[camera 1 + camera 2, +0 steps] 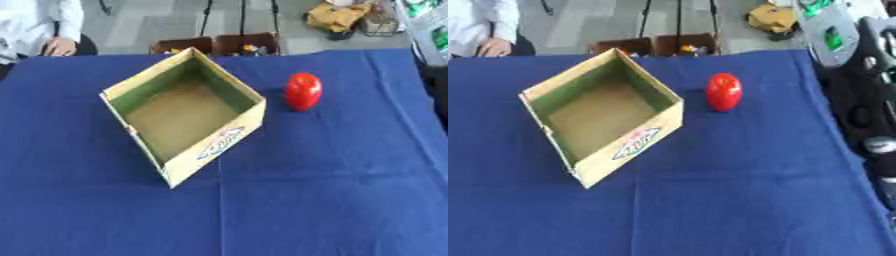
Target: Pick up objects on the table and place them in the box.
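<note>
An open cardboard box (pixel 186 115) sits turned at an angle on the blue tablecloth (pixel 332 190), left of centre, and I see nothing inside it. To its right, a small gap away, a red rounded object (pixel 303 91) stands on the cloth. In the right eye view my right arm and hand (pixel 870 115) show as a black shape with silver joints along the right edge. It is well to the right of the red object and touches nothing. My left hand shows in neither view.
Two brown open boxes (pixel 219 44) with small items stand just beyond the table's far edge. Bare blue cloth stretches across the near half of the table. A yellow bag (pixel 337 17) lies on the floor behind.
</note>
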Tool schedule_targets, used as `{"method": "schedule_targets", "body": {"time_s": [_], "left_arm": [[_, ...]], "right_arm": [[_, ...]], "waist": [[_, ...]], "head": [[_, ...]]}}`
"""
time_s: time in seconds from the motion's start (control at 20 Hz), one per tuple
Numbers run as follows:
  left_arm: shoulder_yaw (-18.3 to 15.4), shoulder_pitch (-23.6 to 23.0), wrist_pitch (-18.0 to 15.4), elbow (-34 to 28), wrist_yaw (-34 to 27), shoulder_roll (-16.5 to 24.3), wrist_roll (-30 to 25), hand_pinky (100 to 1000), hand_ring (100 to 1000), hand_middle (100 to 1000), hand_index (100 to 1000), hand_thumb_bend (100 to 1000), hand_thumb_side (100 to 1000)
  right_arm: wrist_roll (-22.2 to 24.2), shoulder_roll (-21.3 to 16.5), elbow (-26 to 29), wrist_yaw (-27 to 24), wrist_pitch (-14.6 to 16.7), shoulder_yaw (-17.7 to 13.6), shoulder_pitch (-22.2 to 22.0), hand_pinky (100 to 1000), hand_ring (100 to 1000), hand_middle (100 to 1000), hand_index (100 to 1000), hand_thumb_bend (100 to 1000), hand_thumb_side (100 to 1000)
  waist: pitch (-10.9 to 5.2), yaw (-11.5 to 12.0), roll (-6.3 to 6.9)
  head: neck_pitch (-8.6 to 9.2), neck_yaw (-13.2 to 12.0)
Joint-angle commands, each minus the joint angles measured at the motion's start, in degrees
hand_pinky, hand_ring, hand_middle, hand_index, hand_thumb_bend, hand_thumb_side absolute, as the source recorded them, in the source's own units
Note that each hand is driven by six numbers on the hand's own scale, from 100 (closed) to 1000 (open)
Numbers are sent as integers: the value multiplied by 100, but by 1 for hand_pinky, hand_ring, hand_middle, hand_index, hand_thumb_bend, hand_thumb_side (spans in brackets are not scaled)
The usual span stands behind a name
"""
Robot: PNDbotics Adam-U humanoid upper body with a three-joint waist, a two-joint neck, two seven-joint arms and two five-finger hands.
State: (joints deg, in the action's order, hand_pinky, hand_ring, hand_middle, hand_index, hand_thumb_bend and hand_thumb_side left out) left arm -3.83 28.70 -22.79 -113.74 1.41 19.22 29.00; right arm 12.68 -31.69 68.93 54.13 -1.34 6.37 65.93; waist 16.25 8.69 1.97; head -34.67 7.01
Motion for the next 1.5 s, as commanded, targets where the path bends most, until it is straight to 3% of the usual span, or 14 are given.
{"method": "schedule_targets", "body": {"time_s": [0.05, 0.55, 0.7, 0.8, 1.05, 1.25, 1.45, 1.5], "left_arm": [[1, 44, 7, -85, -29, 179, -29, 693, 827, 822, 881, 100, 995], [17, 43, 30, -85, -40, 179, -48, 693, 827, 823, 881, 100, 995], [15, 40, 36, -85, -39, 182, -50, 693, 827, 823, 881, 100, 995], [12, 38, 38, -85, -40, 186, -48, 693, 827, 823, 882, 100, 995], [14, 33, 51, -85, -43, 178, -54, 693, 827, 822, 880, 100, 995], [16, 36, 57, -85, -44, 176, -60, 693, 827, 822, 877, 100, 995], [21, 39, 63, -85, -49, 172, -71, 693, 827, 822, 876, 100, 995], [22, 41, 64, -85, -49, 172, -74, 693, 827, 822, 876, 100, 995]], "right_arm": [[110, 74, -546, 366, 137, -106, 278, 740, 798, 850, 888, 422, 858], [870, 362, -1776, 899, 540, -341, 651, 784, 846, 906, 948, 491, 801], [1215, 380, -2056, 953, 657, -378, 680, 795, 857, 849, 959, 489, 758], [1463, 345, -2172, 963, 724, -367, 670, 801, 866, 864, 947, 490, 753], [2010, 335, -2353, 915, 871, -379, 660, 813, 889, 899, 967, 617, 754], [2630, 367, -2485, 548, 921, -466, 672, 799, 882, 910, 981, 792, 559], [3278, 383, -2543, 181, 828, -518, 687, 773, 858, 902, 993, 802, 373], [3408, 381, -2544, 117, 788, -525, 693, 773, 858, 902, 993, 802, 373]], "waist": [[-211, 23, -80], [-163, 48, -95], [-167, 41, -94], [-170, 39, -94], [-176, 33, -91], [-182, 35, -78], [-176, 34, -73], [-176, 36, -74]], "head": [[29, 21], [83, 62], [87, 61], [92, 49], [101, 52], [104, 57], [106, 62], [106, 62]]}}
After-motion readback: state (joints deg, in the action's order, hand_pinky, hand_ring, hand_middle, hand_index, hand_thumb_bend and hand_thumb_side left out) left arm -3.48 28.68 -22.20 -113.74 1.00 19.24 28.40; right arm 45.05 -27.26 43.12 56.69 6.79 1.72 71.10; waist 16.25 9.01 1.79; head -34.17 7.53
